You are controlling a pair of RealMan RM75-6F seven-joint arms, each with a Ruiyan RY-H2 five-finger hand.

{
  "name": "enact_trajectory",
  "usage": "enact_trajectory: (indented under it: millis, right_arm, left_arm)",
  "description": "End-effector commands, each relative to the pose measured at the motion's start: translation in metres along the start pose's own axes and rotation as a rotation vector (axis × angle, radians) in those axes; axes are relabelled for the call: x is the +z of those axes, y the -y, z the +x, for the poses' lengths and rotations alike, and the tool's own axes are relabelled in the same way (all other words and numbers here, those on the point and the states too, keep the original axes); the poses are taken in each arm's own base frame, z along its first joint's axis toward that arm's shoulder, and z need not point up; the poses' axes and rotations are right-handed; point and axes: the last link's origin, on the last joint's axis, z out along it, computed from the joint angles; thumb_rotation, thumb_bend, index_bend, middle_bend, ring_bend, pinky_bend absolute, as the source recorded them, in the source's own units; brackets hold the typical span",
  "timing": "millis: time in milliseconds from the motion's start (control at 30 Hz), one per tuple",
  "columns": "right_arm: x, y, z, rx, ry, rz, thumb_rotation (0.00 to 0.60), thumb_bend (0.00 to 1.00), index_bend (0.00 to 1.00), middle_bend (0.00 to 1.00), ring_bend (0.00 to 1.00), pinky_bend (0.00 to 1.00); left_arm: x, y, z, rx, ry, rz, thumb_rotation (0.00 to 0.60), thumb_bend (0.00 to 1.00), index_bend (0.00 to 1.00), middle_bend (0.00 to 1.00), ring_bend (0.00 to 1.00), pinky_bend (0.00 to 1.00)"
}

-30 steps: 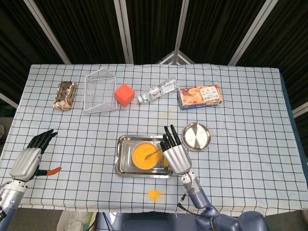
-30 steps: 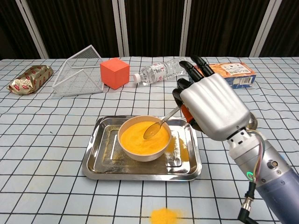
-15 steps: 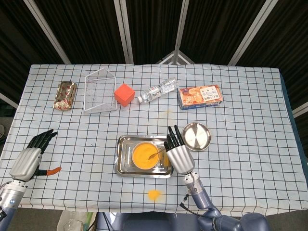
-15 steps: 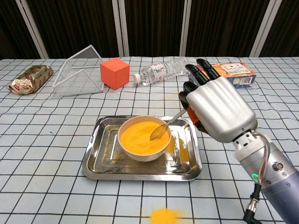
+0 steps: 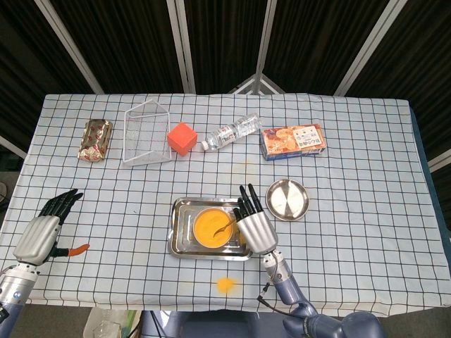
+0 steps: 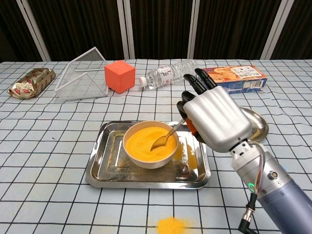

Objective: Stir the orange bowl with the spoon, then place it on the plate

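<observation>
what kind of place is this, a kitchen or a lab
Likely a robot test lab, not a kitchen: black curtains on metal framing, a checked tablecloth, and unrelated props like an orange cube and wire basket.

— Where's the spoon (image 6: pixel 165 137)?
— Its tip is in the orange bowl (image 6: pixel 149 144), handle pinched by the right hand (image 6: pixel 213 118).
— And the plate (image 6: pixel 255 125)?
— Behind that hand, partly hidden.

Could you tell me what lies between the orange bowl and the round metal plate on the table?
The right hand holding the spoon, plus the tray's right rim; the head view shows it best.
</observation>
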Motion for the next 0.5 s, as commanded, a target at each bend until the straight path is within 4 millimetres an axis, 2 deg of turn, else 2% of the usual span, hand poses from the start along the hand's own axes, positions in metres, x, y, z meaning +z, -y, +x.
enact_trajectory:
  millis: [33,500]
  right_arm:
    - [0.006,0.004,0.001,0.010,-0.003,-0.003,0.600,0.64,0.80,0.38,0.09,0.00]
    - [0.020,0.009,-0.004,0.000,0.005,-0.013,0.600,0.64,0.80,0.38,0.09,0.00]
  left_arm:
    - [0.000,0.000,0.000,-0.001,0.000,0.001,0.600,0.00,0.00,0.00,0.00,0.02]
    - [0.001,0.001,0.001,-0.008,-0.002,0.000,0.600,0.00,0.00,0.00,0.00,0.02]
